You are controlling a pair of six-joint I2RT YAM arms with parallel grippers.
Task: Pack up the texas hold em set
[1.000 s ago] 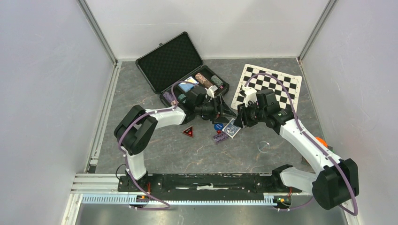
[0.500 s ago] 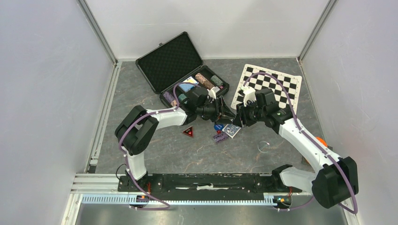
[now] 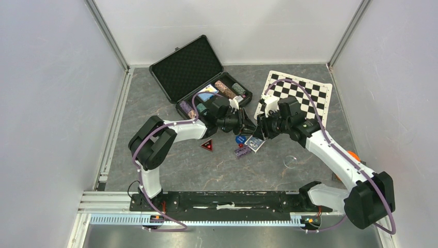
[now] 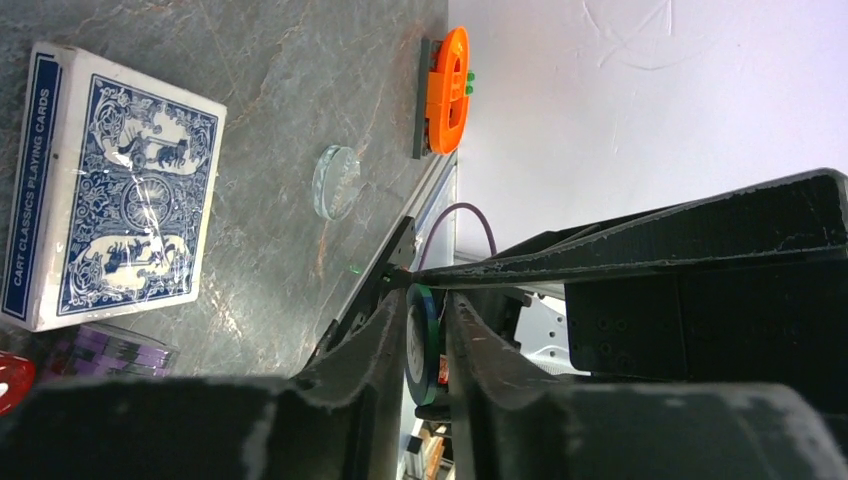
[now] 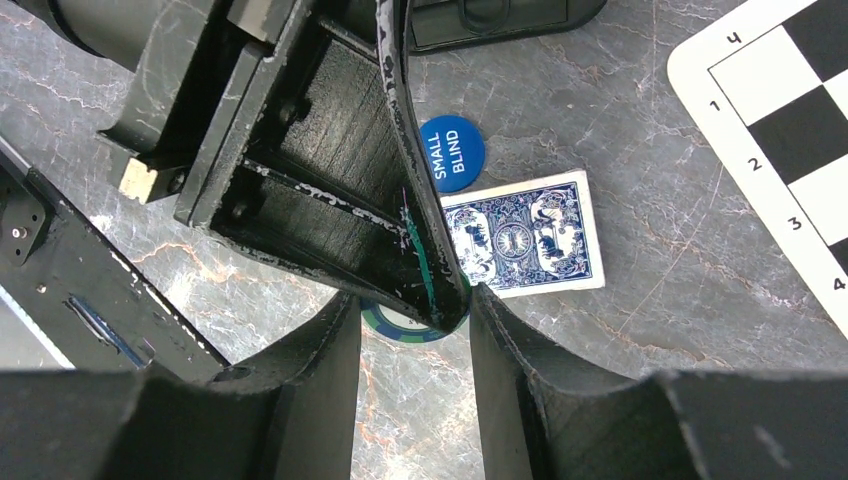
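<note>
The black briefcase lies open at the back, with striped chip stacks and a card deck in its base. My left gripper is shut on a green-blue poker chip, held edge-on above the table. My right gripper is closed on the rim of that chip. Below them on the table lie a blue-backed card deck, the blue round button marked SMALL BLIND, a short purple chip stack and a red die.
The checkered chess mat lies to the right of the case. A clear round disc lies on the table right of the deck. An orange plastic object sits at the right wall. A red triangular piece lies left of the button.
My right gripper has barely moved, and its fingers still hold the chip. My left gripper has shifted slightly to the right.
</note>
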